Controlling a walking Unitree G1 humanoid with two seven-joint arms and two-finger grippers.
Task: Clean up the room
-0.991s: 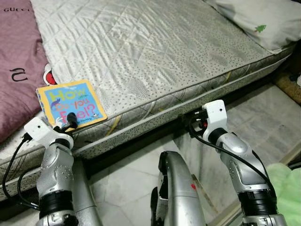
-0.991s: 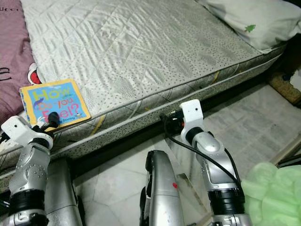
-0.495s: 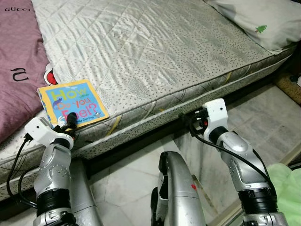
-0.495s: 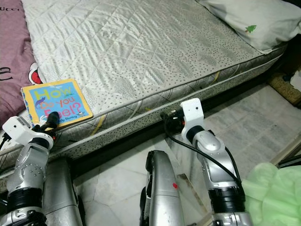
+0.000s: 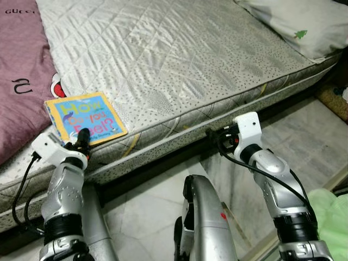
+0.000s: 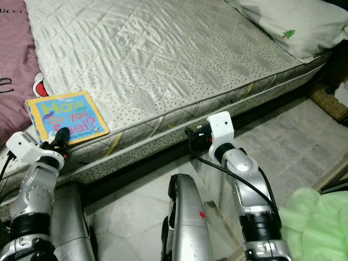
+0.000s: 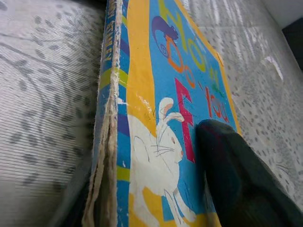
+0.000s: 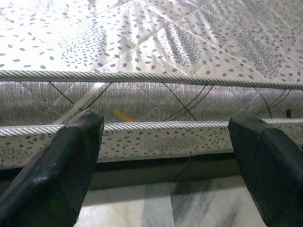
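One board book (image 5: 85, 118) lies at the mattress (image 5: 179, 60) near edge | left gripper (image 5: 82, 138) has crept onto its cover, grip unclear; pickup imminent | right gripper (image 8: 165, 156) fingers wide apart, empty, facing mattress side

Left claw (image 5: 81, 137) hides book (image 5: 86, 118) title's last word partly.

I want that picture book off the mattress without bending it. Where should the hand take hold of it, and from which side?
Probably by the near edge of the picture book, approached from the robot's side of the mattress. The book lies flat close to the mattress edge, so one finger would need to slip under that edge, one on the cover. The left hand is there, one finger on the cover.
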